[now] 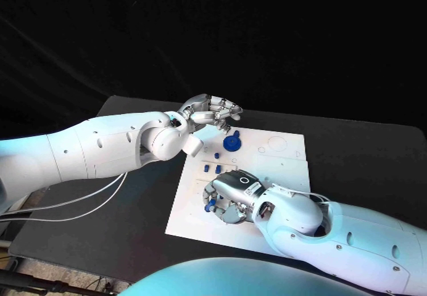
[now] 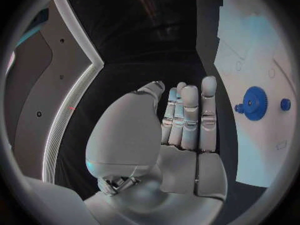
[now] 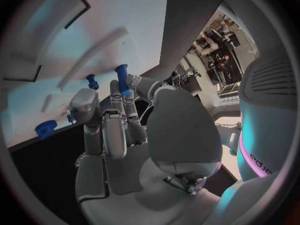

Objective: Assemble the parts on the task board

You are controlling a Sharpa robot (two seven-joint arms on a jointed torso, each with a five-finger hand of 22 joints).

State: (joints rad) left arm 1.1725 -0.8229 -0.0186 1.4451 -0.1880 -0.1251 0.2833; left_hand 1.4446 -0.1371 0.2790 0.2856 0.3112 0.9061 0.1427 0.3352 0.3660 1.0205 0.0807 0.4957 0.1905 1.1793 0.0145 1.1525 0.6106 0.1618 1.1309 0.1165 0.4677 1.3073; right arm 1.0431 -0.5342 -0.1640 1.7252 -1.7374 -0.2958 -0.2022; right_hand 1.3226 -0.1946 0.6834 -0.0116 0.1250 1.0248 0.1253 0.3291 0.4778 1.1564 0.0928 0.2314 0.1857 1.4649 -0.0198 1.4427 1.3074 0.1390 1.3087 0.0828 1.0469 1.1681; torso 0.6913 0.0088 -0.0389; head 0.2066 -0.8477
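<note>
Several small blue parts (image 1: 216, 166) lie on the task board (image 1: 285, 169), with a blue gear (image 1: 232, 143) near its far left corner. They look light, rigid and smooth; a fingertip pinch across the sides suits them. Right hand (image 1: 228, 196) is held above the board's near left part, pinching a blue peg (image 3: 122, 77). Left hand (image 1: 210, 111) hovers just beyond the gear, fingers partly curled, empty.
</note>
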